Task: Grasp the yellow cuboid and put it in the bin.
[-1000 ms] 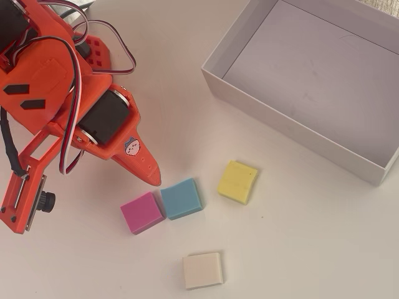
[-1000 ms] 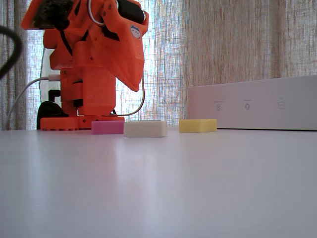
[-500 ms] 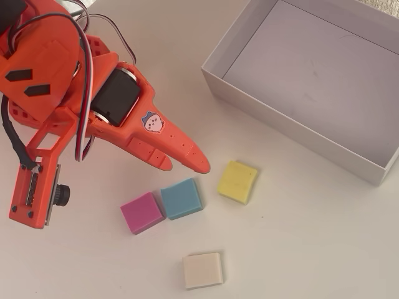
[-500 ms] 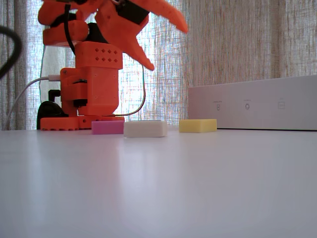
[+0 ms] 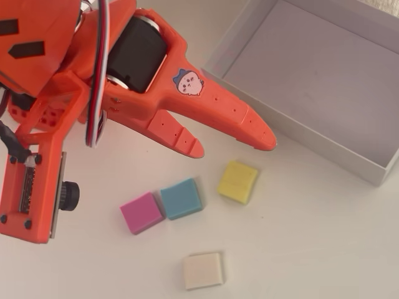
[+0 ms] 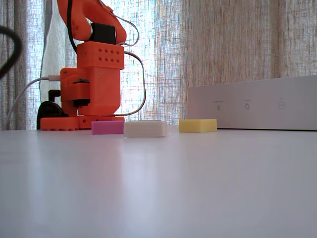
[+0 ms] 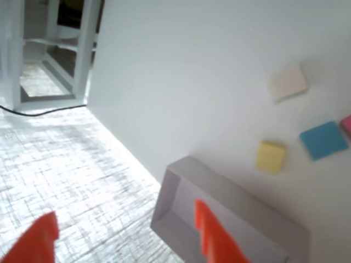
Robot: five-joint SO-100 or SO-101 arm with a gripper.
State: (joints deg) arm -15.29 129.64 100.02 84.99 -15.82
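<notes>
With the end effector [image 5: 234, 149] spread and empty above the tabletop [image 5: 299, 249], the yellow cuboid [image 5: 237, 182] lies just below its tips, near the bin [image 5: 324, 140] (blue block [image 5: 181, 198] close by), so a skewed descent could nudge either.

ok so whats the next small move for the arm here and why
Probably swing the gripper over the yellow cuboid and lower it. The jaws stand open and empty above the table, short of the block. The yellow cuboid lies flat and apart from the blue block, so there looks to be room for a finger on each side. The bin holds nothing yet.
</notes>
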